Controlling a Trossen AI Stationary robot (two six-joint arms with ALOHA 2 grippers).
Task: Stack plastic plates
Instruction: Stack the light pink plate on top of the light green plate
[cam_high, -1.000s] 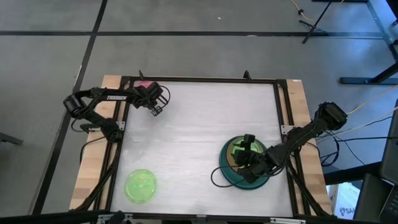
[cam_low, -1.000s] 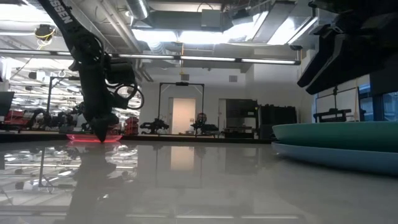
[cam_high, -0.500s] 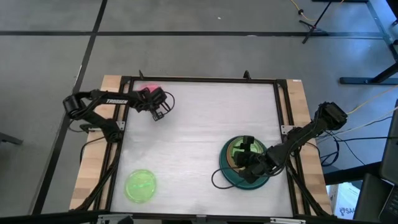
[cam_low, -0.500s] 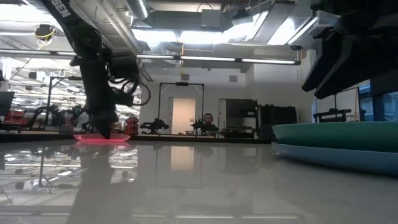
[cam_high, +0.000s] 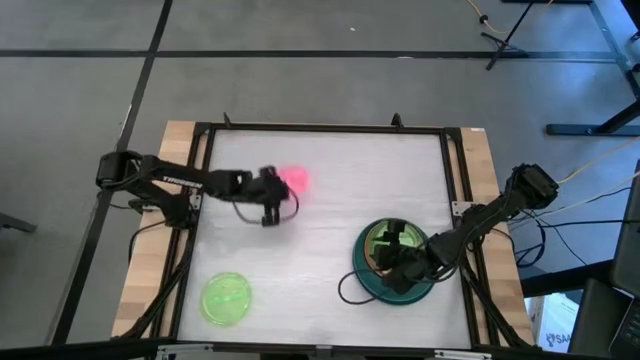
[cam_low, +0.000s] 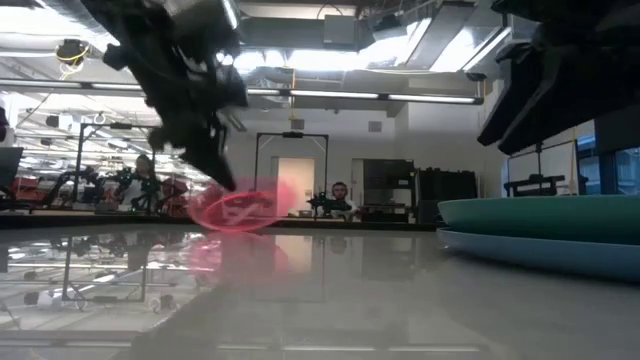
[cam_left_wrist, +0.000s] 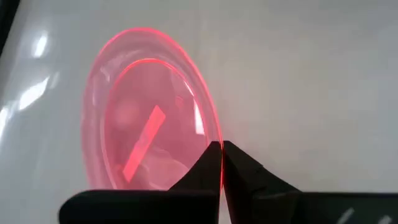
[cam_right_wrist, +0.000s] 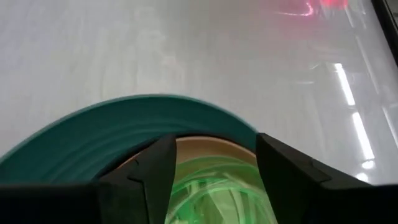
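Observation:
My left gripper (cam_high: 272, 203) is shut on the small pink plate (cam_high: 294, 181) over the middle left of the table. The plate also shows in the left wrist view (cam_left_wrist: 149, 112) and, tilted, in the low view (cam_low: 240, 208). My right gripper (cam_right_wrist: 214, 155) is open and empty just above the stack (cam_high: 393, 265) at the right. In the stack, a neon-green plate (cam_right_wrist: 214, 186) lies in an orange-tan one (cam_right_wrist: 211, 148), on the teal-green plate (cam_right_wrist: 118, 130) and a blue-grey one (cam_low: 540, 255). Another neon-green plate (cam_high: 226, 298) lies flat near the front left. My left gripper pinches the pink plate's rim (cam_left_wrist: 213, 134) between its two fingers, which come slanting down from the table's left. The plate juts out beyond the fingertips and is steeply tilted, with its hollow face toward the near edge. It looks lifted clear of the table.
The white tabletop (cam_high: 330, 170) is bare between the two arms. A dark frame (cam_high: 320, 128) runs around the table's edges, and a black cable (cam_high: 350, 290) loops beside the stack. A person (cam_low: 340, 192) shows far off in the room behind the table.
My left gripper has gone from the far left corner toward the table's middle, right and nearer, taking the pink plate along. The plate lay flat on the table before. Now it is raised and tipped up on edge.

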